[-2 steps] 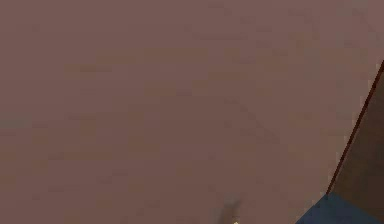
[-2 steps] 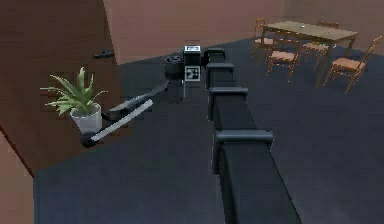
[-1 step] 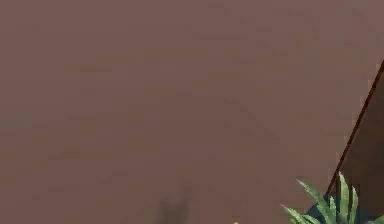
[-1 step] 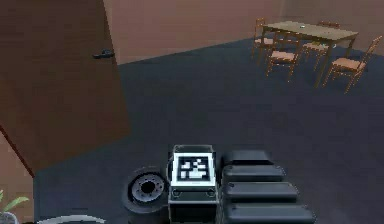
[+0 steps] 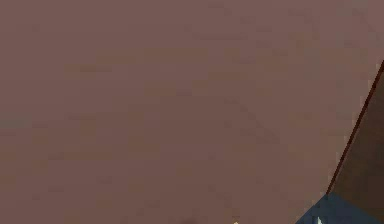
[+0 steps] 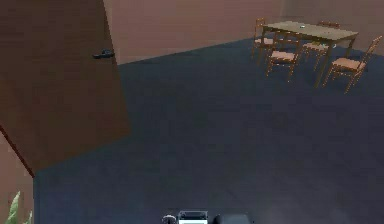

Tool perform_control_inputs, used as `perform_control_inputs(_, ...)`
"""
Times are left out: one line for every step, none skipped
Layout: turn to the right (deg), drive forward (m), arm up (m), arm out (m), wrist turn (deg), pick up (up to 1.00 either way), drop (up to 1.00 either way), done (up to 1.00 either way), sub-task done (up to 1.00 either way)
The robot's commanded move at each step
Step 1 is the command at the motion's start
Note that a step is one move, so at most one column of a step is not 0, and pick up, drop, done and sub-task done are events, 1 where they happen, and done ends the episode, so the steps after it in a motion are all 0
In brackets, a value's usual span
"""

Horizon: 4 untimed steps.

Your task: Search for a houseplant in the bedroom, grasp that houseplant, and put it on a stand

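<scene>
A few green leaves [image 6: 14,208], like those of a plant, poke into the bottom left corner of the arm side view, next to the foot of a brown door [image 6: 55,80]. What the leaves stand in is cut off by the picture's edge.
A brown wall [image 5: 170,100] stands very close ahead, with a dark edge [image 5: 355,135] and a sliver of blue floor at the forward view's right. To the side lies wide dark blue floor [image 6: 220,130]. A wooden dining table [image 6: 318,34] with several chairs [image 6: 347,68] stands far off.
</scene>
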Motion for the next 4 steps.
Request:
perform_control_inputs(0.0,0.0,-0.32,0.0,0.0,0.0,0.0,0.0,0.0)
perform_control_inputs(0.0,0.0,0.0,0.0,0.0,0.0,1.0,0.0,0.0)
perform_control_inputs(0.0,0.0,0.1,0.0,0.0,0.0,0.0,0.0,0.0)
perform_control_inputs(0.0,0.0,0.0,0.0,0.0,0.0,0.0,1.0,0.0)
